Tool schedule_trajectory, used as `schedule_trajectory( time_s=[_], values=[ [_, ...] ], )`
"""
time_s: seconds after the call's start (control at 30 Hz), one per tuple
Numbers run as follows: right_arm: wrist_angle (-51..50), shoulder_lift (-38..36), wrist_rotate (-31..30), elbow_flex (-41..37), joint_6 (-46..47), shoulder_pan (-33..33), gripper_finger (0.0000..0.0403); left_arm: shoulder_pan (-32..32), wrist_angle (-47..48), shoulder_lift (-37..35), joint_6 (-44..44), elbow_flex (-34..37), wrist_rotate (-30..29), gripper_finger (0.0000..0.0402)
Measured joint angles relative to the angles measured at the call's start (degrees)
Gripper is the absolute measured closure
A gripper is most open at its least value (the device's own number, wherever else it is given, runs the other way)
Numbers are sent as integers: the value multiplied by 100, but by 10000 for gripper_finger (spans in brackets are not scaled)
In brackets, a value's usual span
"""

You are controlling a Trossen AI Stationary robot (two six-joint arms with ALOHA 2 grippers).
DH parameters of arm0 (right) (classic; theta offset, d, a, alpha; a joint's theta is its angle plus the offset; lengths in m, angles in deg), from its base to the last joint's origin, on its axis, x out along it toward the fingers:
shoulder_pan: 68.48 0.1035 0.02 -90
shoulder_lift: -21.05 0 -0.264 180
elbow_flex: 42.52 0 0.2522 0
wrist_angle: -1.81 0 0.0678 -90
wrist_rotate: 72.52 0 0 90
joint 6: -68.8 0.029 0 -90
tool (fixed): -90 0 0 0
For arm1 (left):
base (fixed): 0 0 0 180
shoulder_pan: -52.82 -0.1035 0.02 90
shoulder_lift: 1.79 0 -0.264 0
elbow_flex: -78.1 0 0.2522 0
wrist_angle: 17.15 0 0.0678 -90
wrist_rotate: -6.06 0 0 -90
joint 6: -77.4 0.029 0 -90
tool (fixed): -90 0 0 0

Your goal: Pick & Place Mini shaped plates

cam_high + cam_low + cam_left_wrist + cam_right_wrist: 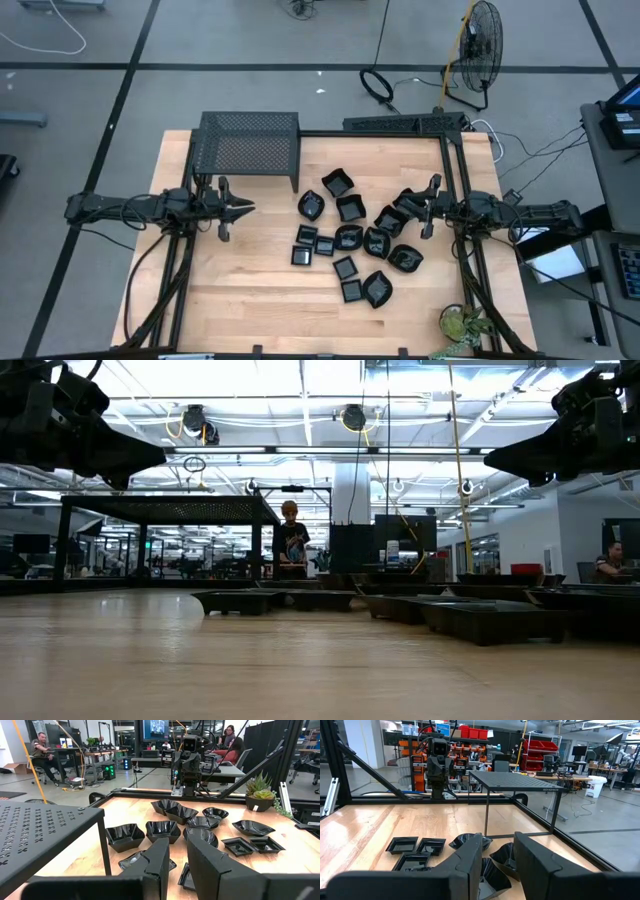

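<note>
Mini shaped plates [349, 238] lie scattered, empty, on the counter [240, 290]. Left tool [243, 208] and right tool [407, 210]: fingers spread, holding nothing.

- Wooden surface [300, 660] runs level toward the room behind.
- Mini shaped plates [490, 622], low and dark, sit in a row from centre to right edge.
- Black mesh rack [170, 510] stands at left on thin legs.
- Two dark arms hang in the top corners, one [70, 425] left, one [575, 435] right, both above the surface.
- A person [291, 540] stands in the background, centre.
</note>
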State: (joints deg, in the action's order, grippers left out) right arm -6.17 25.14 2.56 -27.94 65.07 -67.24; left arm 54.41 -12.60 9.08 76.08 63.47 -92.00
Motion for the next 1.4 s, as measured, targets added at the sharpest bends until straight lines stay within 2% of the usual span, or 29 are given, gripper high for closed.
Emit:
schedule_trajectory(
  time_s=[0.7,0.77,0.9,1.0,1.17,1.4],
  values=[
    [13,-2,2,-1,21,2,303,0,0,1,0,0,-2,330],
    [20,-2,104,0,638,2,303,-1,0,-1,0,0,-2,330],
    [152,7,389,-2,2760,-1,303,-2,0,-1,0,0,-2,330],
    [162,9,460,-1,3623,-3,303,-2,2,1,0,0,-2,330],
    [175,9,422,-2,4133,-3,303,-1,4,1,0,0,-1,330],
    [74,53,275,0,4117,-3,303,0,2,1,0,0,-1,330]
  ],
)
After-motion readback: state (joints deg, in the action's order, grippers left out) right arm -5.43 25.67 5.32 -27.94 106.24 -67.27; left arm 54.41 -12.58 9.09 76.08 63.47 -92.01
